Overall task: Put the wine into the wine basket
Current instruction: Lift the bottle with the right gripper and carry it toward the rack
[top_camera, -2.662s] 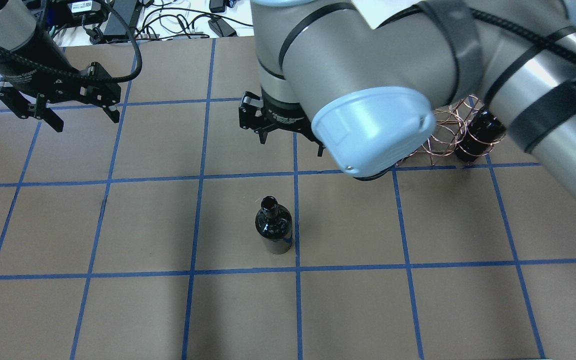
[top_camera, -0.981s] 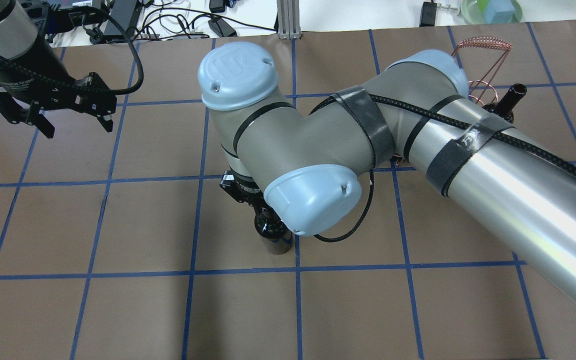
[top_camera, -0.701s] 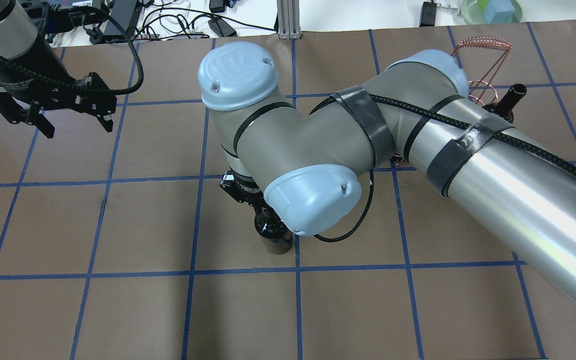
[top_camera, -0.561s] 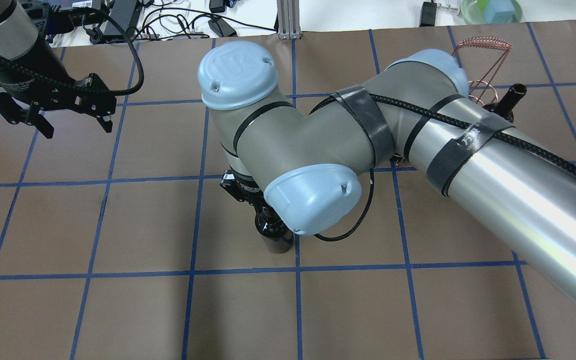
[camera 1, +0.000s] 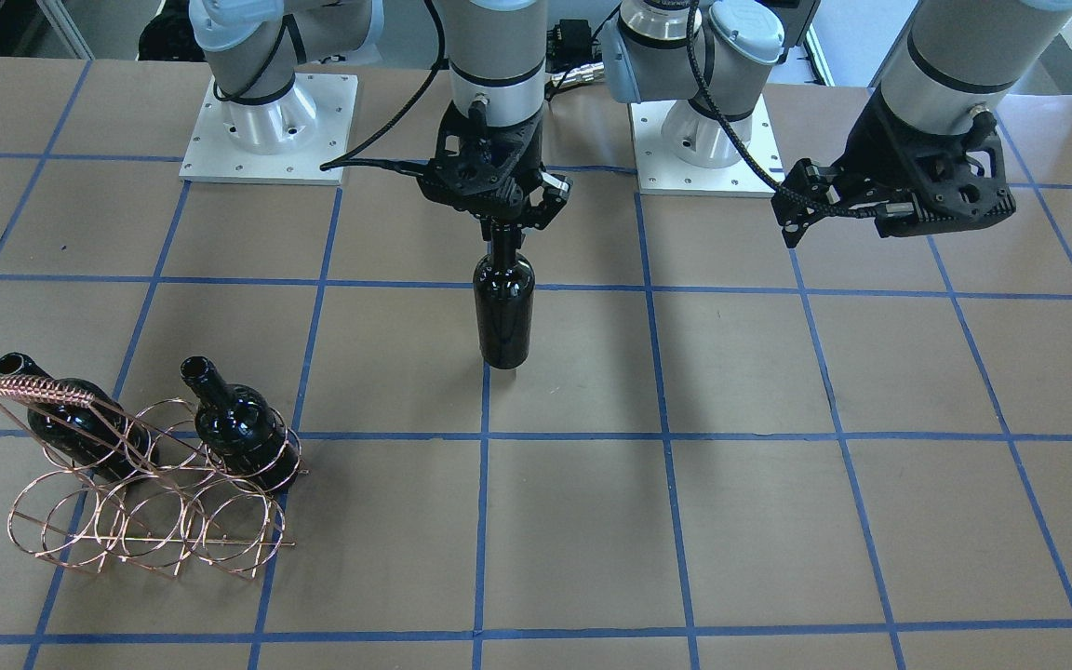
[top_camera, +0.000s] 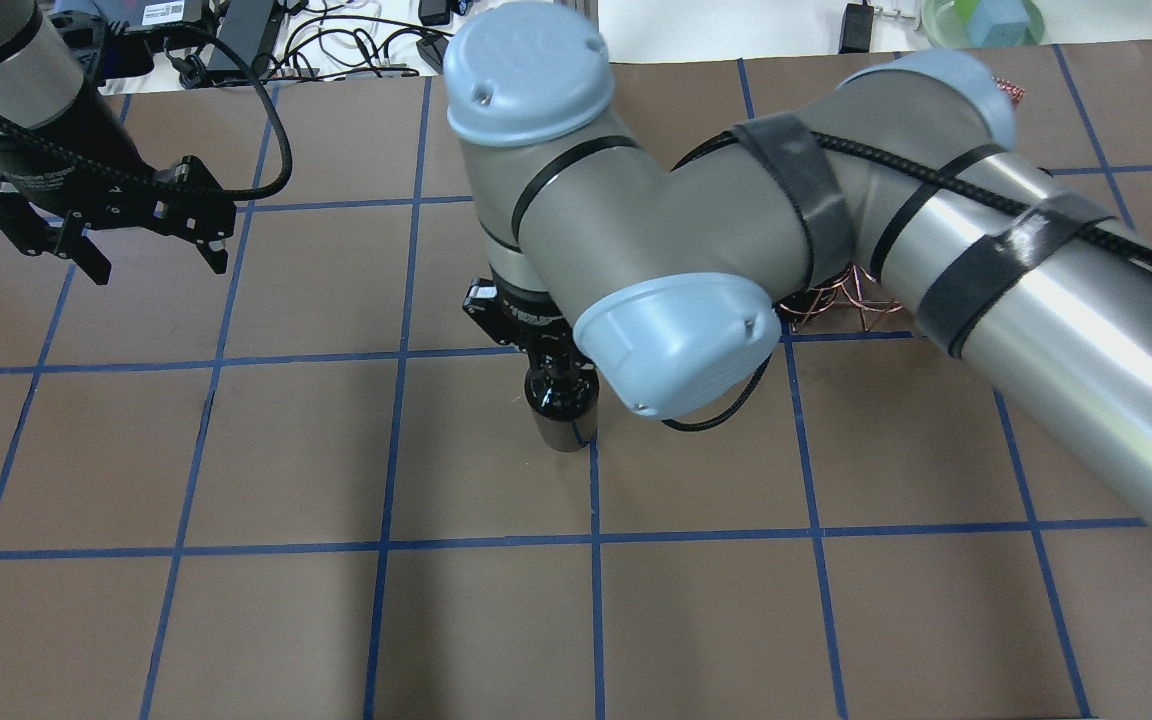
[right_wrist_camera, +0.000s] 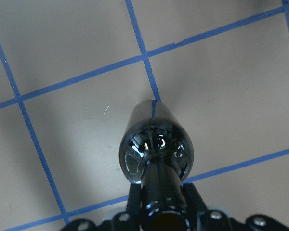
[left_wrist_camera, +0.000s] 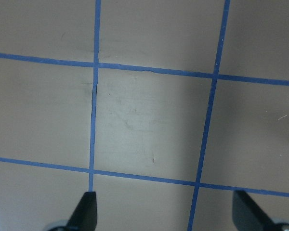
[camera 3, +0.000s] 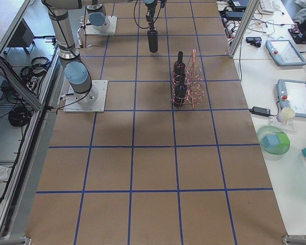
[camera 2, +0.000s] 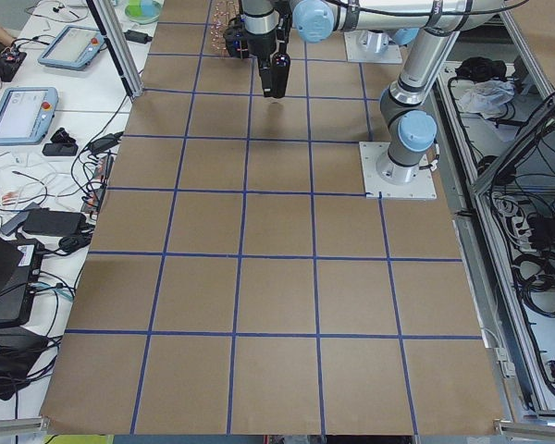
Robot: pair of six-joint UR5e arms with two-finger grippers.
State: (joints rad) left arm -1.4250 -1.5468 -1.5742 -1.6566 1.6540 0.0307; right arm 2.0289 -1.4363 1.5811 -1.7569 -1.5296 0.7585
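Front-facing view gives the full scene: right gripper (camera 1: 502, 221) clenched on the neck of the wine (camera 1: 504, 312), which hangs upright near table (camera 1: 778, 521) centre. The wine basket (camera 1: 147, 491) sits at 8 o'clock from it, well apart, with two other bottles (camera 1: 240, 426) lying slanted in its rings. The overhead view hides nearly all of that basket behind the right arm, with only a scrap of copper wire showing. Exterior left shows a shadow spot under the wine, so it looks lifted clear. The right wrist view looks straight down the neck, the base over a blue tape line (right_wrist_camera: 149, 72). Wine is glossy near-black glass, unlabelled, with rounded shoulders. Basket is thin copper wire, round joined rings and a coiled handle. Table is matte brown paper. Left gripper (top_camera: 154, 258) hovers spread wide, fingertips (left_wrist_camera: 86, 209) far apart over bare paper. Versus 0.6 s ago overhead, the wine and right wrist shifted toward 12 o'clock, and the arm now covers the basket handle.
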